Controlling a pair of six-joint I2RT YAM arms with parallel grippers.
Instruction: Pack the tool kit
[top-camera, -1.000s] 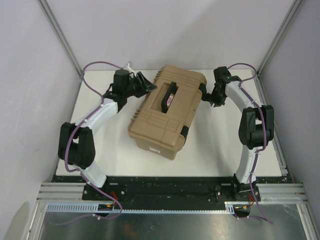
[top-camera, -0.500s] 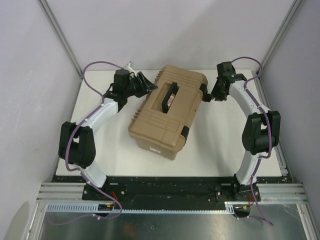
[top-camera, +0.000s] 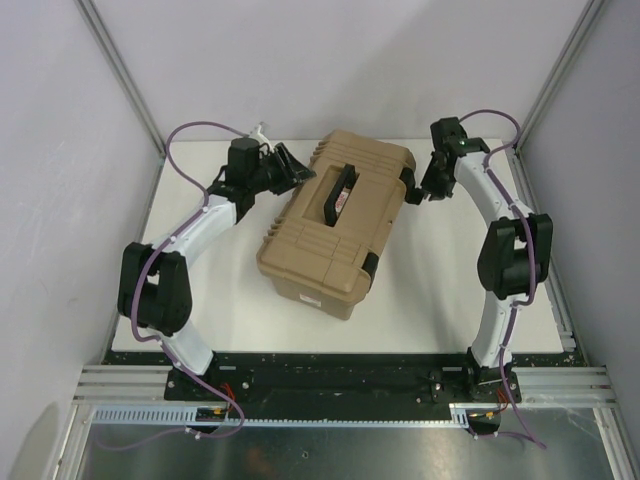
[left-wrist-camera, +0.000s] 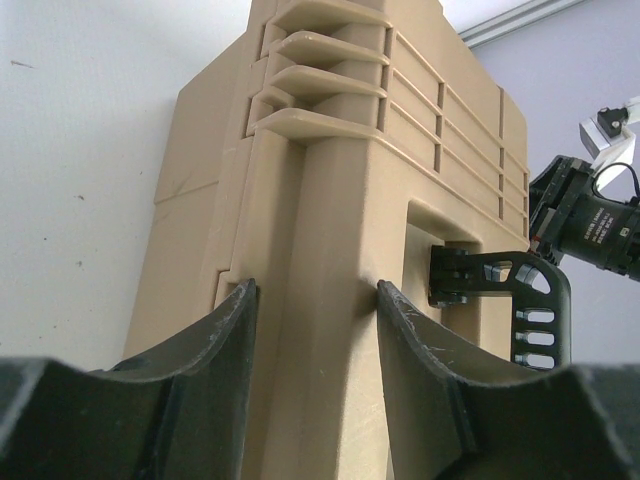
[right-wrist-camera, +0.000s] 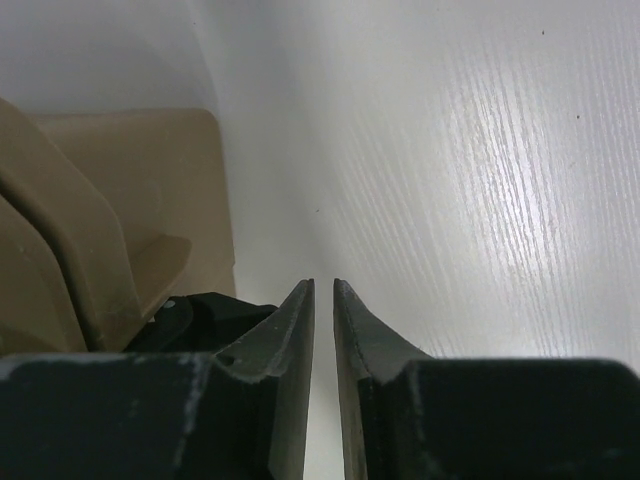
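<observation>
The tan toolbox (top-camera: 335, 225) lies shut and turned at an angle mid-table, its black lid handle (top-camera: 337, 192) on top. My left gripper (top-camera: 296, 168) is closed on the box's far-left edge. In the left wrist view its fingertips (left-wrist-camera: 245, 300) rest against the box wall (left-wrist-camera: 330, 200), either side of a raised rib. My right gripper (top-camera: 416, 193) is beside the box's far-right black latch (top-camera: 404, 181). In the right wrist view the right gripper (right-wrist-camera: 323, 285) has its jaws almost together and holds nothing, with the latch (right-wrist-camera: 200, 315) just to its left. No hand tools are in view.
A second black latch (top-camera: 370, 265) sits on the box's near-right side. The white table (top-camera: 450, 290) ends at metal frame posts and grey walls on the left, right and back. My right arm's wrist shows in the left wrist view (left-wrist-camera: 590, 215).
My right arm has raised its gripper a little, still beside the far-right latch. My left arm and the toolbox have not moved.
</observation>
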